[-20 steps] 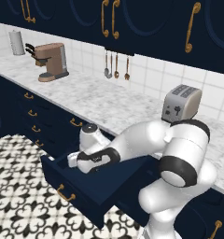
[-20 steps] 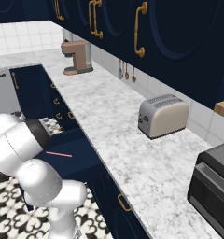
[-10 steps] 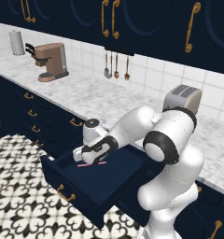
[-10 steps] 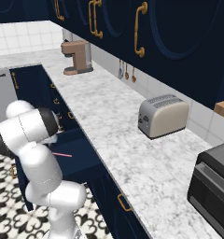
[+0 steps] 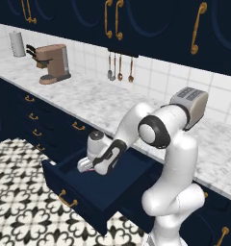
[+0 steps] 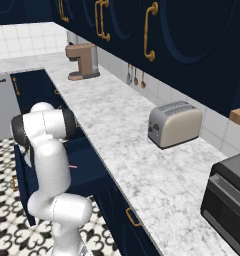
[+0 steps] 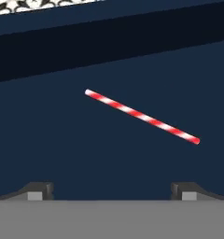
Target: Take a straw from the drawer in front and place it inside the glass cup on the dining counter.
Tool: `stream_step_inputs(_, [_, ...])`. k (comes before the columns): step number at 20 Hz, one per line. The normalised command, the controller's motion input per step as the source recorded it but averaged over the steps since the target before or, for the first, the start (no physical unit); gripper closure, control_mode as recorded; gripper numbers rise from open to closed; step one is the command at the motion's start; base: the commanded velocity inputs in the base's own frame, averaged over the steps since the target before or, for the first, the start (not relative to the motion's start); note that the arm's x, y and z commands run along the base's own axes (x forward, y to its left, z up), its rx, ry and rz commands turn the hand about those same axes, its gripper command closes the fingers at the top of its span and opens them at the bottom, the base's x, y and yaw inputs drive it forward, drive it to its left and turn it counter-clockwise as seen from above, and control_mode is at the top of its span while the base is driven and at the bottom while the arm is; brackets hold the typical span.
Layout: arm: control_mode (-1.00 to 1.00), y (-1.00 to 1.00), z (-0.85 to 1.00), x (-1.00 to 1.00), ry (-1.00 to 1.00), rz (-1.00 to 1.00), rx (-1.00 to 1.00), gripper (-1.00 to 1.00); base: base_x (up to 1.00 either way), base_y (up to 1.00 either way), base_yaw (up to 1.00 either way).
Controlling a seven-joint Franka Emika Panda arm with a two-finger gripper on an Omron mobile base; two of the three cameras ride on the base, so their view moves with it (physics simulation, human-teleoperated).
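Observation:
The wide navy drawer [image 5: 118,178] stands pulled open below the marble worktop, its brass pull [image 5: 65,198] facing the tiled floor. On its floor lies the straw [image 7: 142,115], thin and red-and-white striped, flat and slanting across the hand view. One pink end of the straw [image 6: 72,166] pokes out beside my arm in the right base view. My gripper [image 5: 86,166] hangs inside the drawer, pointing down. Its fingertips [image 7: 39,189] are spread wide, open, with the straw a little ahead of them and untouched. The glass cup and the dining counter are out of view.
The drawer's front wall [image 7: 109,42] rises just past the straw. On the marble worktop [image 5: 103,103] stand a brown coffee machine [image 5: 54,63] and a toaster [image 5: 189,106]. Utensils [image 5: 120,67] hang on the tiled wall. A dark oven [image 6: 227,200] sits at the far right.
The hand has sunk deeper into the open drawer and moved toward its left side, while the elbow has swung up and left. The straw has not moved.

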Motion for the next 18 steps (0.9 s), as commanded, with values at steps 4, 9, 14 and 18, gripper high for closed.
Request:
stream_step_inputs(4, [-1.00,0.00,-0.14,0.23,0.00,0.06,0.00,-1.00,0.00,0.00,0.00])
stream_step_inputs(9, [-1.00,0.00,-0.09,0.36,0.00,0.00,0.00,-1.00,0.00,0.00,0.00])
stream_step_inputs(14, [-1.00,0.08,-0.16,0.43,0.01,0.00,0.00,-1.00,0.00,0.00,0.00])
stream_step_inputs(18, [-1.00,0.10,-0.24,0.28,0.03,0.00,0.00,-1.00,0.00,0.00,0.00])
